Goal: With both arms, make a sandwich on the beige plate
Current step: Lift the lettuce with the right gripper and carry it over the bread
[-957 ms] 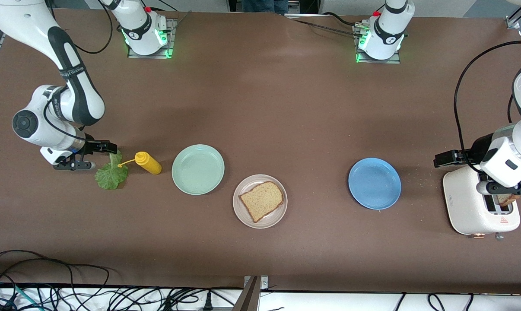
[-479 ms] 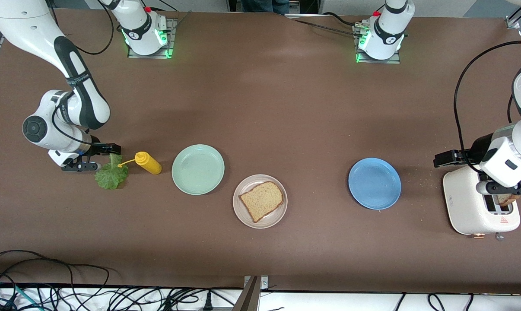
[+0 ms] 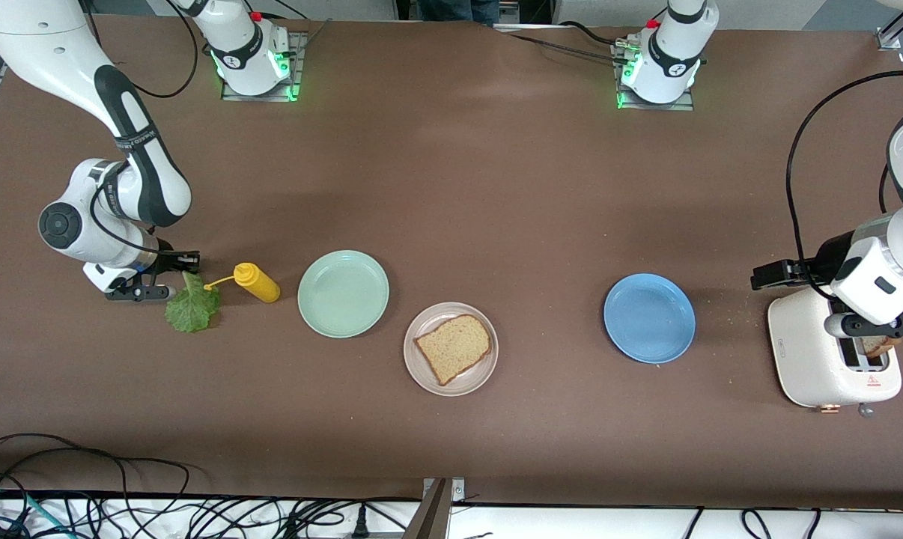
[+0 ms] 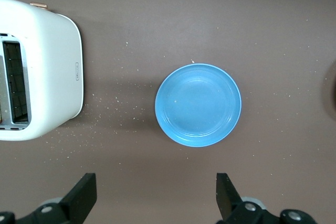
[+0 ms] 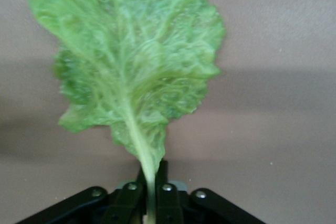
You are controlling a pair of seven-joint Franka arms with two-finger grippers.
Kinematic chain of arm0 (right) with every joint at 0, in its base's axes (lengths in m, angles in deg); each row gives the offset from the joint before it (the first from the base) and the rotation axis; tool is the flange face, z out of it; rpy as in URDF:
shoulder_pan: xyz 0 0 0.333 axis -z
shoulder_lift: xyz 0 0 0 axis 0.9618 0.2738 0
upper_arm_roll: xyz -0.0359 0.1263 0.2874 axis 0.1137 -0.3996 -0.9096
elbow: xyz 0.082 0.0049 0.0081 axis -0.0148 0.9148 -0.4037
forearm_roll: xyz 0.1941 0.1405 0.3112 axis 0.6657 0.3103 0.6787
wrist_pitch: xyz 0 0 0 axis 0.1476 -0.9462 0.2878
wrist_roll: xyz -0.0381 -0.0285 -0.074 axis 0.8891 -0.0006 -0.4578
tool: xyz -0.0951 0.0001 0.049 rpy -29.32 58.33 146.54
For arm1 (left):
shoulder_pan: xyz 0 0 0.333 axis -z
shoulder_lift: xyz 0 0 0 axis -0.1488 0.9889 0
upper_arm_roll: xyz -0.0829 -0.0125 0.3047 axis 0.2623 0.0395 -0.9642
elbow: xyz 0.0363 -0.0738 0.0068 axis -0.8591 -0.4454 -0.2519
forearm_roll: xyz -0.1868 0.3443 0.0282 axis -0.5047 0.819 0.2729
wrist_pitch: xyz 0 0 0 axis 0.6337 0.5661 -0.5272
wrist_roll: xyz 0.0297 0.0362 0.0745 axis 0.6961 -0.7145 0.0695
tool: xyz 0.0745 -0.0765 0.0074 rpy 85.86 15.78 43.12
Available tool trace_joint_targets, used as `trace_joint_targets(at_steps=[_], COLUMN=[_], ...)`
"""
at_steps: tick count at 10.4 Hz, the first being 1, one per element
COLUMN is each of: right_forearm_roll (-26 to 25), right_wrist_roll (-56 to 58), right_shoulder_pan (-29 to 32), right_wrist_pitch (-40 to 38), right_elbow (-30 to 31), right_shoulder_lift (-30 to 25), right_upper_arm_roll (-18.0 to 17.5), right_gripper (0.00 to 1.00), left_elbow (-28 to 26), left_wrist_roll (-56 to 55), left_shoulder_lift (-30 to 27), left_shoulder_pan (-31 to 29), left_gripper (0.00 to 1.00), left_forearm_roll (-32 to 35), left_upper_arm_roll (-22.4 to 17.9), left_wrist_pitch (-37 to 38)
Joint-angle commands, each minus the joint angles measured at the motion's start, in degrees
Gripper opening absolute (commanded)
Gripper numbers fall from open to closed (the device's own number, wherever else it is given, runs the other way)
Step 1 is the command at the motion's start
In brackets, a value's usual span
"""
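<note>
So the right arm's claw [image 5: 148, 195] is pinched tight on the pale stem of the crinkled green lettuce leaf [image 3: 192, 307], down at the right arm's end of the brown surface [image 3: 451, 224]. Grabbing it by the stem makes sense to me, since that's the stiffest bit and the floppy blade can just hang off it. The leaf sits just beside the yellow squeeze bottle [image 3: 255, 281], nozzle pointing at it.

The round pale beige plate [image 3: 451, 349] is mid-surface with one slice of brown, dark-crusted bread [image 3: 454, 348] lying flat on it, so that's the base waiting for the lettuce. The mint-green plate [image 3: 343, 293] right next to it has nothing on it.

The left arm's claw [image 4: 152, 198] is spread wide, hovering over the white toaster [image 3: 833, 355], with the blue plate [image 4: 198, 104] in its wrist view. A second bread slice [image 3: 877, 345] pokes out of the toaster slot, so I'd guess that arm is lined up to pull it.
</note>
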Motion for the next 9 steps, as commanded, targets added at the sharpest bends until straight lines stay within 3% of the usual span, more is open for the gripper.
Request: trace_joint_targets(at_steps=[1,5,9], right_forearm_roll=[1.06,1.06,1.15], right_wrist_roll=[1.62,1.53,-2.84], right_shoulder_pan=[0.38,0.38,0.11], right_wrist_pitch=[-2.79,-17.25,-40.45], right_elbow=[-1.27,-10.04,-27.87], right_shoulder_lift=[-2.63,-7.46,-8.61], right_upper_arm_roll=[-0.38,-0.38,-2.39], right_gripper=[0.00,0.00,0.00], left_elbow=[-1.46,-1.37,-1.37], left_wrist_roll=[0.92,0.92,0.92], left_shoulder_lift=[-0.96,-0.88,-0.96], left_shoulder_pan=[-0.07,-0.07,-0.07], left_gripper=[1.00,1.00,1.00], left_forearm_roll=[1.65,1.57,1.57], left_upper_arm_roll=[0.38,0.38,0.38], left_wrist_pitch=[-0.57,-0.57,-0.57])
